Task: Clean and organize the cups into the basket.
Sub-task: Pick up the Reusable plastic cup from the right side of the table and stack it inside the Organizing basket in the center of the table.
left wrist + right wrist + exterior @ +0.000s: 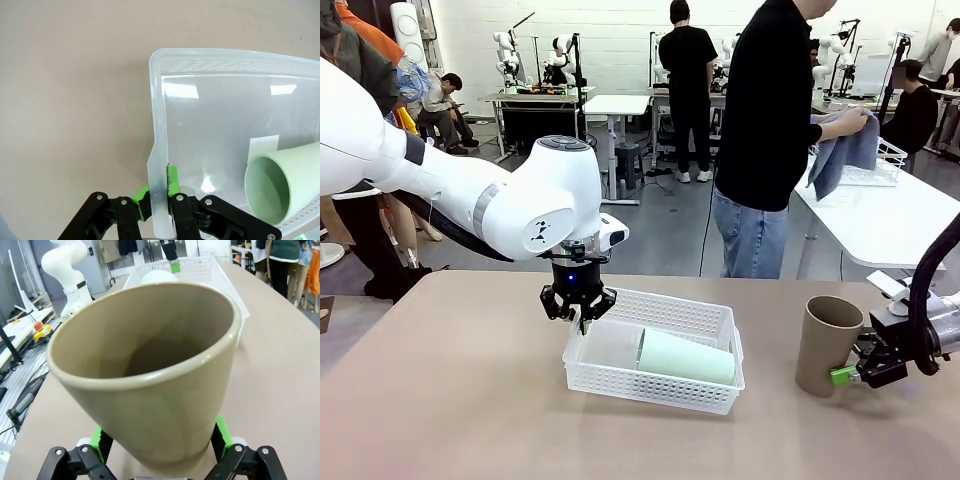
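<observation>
L tool (157, 192) pinches basket (230, 57) wall; R tool (162, 440) holds tan cup (825, 345) upright

Item count: one surface (440, 400), two cups (one mint-green cup (685, 357), one tan cup (827, 345)), one white mesh basket (650, 387), and two hands (left hand (580, 320), right hand (838, 377)).

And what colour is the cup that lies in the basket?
Pale mint green. The cup shows best in the front view, on its side in the basket.
</observation>
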